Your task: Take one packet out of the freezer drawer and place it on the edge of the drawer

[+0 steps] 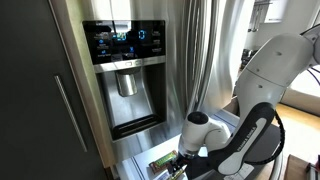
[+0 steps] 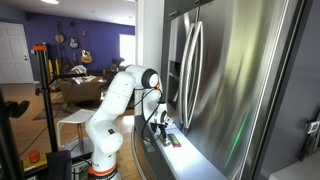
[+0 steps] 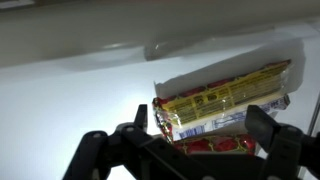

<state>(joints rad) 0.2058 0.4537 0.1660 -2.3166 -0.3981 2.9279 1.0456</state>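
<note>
Gripper (image 3: 201,114), jaws apart, over one packet (image 3: 225,92) beside one red-banded packet (image 3: 215,147).

The arm (image 1: 272,62), at the right of the frame, had rounded glossy white shells and black joints; the gripper (image 3: 200,122) was black and angular.

White arm (image 1: 268,62) low over freezer drawer (image 1: 136,167)

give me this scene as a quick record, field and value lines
hand: open, down in the freezer drawer
packet: olive-yellow, lying flat between the hand's fingers
next to it: red-banded packet
fridge: stainless steel, water dispenser above the drawer
task state: packet not yet taken out of the drawer
</note>
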